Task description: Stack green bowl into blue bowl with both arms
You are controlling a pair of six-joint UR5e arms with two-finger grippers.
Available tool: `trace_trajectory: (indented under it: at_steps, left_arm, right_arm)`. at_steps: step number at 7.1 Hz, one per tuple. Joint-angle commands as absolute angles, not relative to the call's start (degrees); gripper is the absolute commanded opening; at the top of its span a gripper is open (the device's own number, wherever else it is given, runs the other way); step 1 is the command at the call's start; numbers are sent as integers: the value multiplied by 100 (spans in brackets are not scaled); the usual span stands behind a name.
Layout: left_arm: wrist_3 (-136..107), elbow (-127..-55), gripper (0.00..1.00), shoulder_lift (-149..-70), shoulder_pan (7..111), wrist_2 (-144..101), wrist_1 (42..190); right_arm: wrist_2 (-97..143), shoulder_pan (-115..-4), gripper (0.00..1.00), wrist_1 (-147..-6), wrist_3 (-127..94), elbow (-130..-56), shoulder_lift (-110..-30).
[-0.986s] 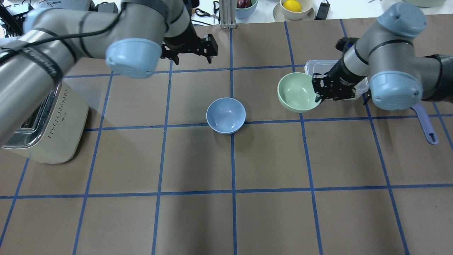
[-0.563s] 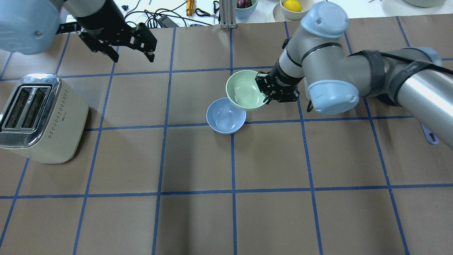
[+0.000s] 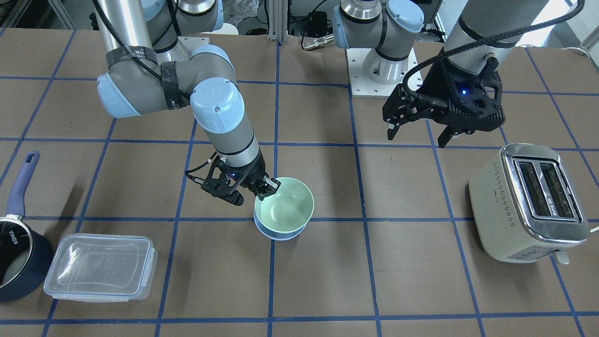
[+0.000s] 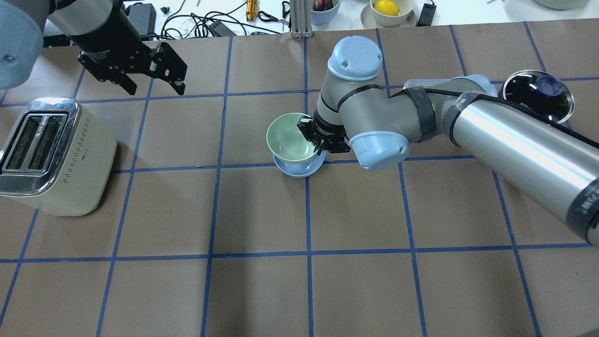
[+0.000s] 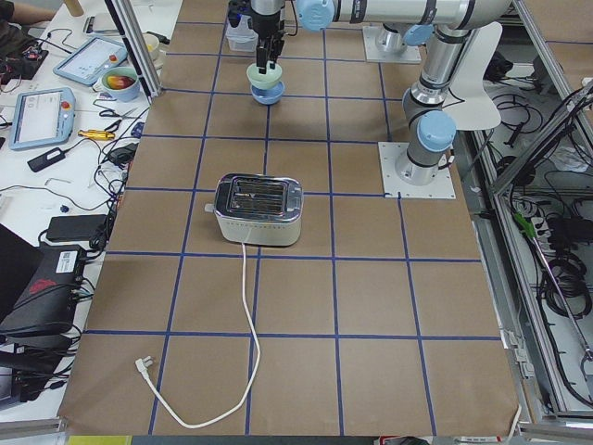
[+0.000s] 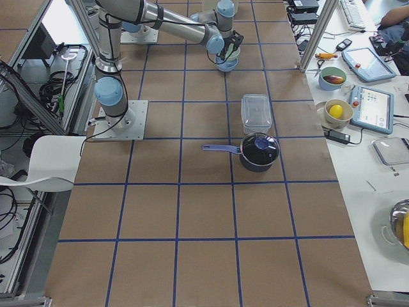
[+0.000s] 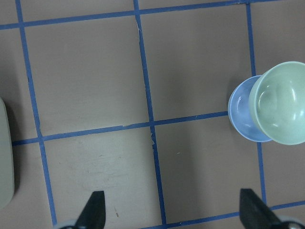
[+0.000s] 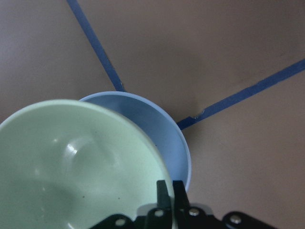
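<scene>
Green bowl (image 3: pixel 284 206) held by its rim over the blue bowl (image 3: pixel 281 234), mid-worktop (image 3: pixel 327 281).

Front-facing view: the right gripper (image 3: pixel 267 187) has its fingers pinched shut on the green bowl's far left rim. The bowl is mouth up, round, glossy and level, and the blue bowl's smooth rim shows just beneath it. A clear lidded plastic box (image 3: pixel 100 267) and a dark saucepan (image 3: pixel 16 255) lie close together on the right arm's side. A cream-and-chrome toaster (image 3: pixel 529 201) stands on the other side. Overhead view: the left gripper (image 4: pixel 155 88) hangs near the toaster, fingers spread wide and empty. Side views: both bowls are small, far along the brown, blue-taped worktop. Left wrist view: green overlaps blue, a little off-centre. Right wrist view: the fingers clamp the green rim. I cannot tell if the bowl is seated.
</scene>
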State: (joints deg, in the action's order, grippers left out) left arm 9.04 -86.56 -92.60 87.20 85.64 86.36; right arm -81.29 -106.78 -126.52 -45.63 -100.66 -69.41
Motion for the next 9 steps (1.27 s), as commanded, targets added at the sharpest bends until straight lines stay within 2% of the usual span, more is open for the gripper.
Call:
trace_trajectory:
  at_steps: [1,2,5,9]
  left_arm:
    - [897,-8684,100,-9220,8693,8569,8587]
    - [896,-8684,100,-9211,8718,8578,8622]
    - [870,-8736,100,-9202,8719,8561,8587]
    - [800,-8832,100,-9185,8719,8543,8578]
  right_arm:
    - [-8156,-10723,44,-12682,-4570,-10072,-6803]
    - [-8156,-10723,99,-12674,-4562,-10081,-6803]
    - [-8340,-10556,100,-12394,-4131,-9758,-6916]
    - [-8358,-10336,99,-8780,-3116,-7353,-7339]
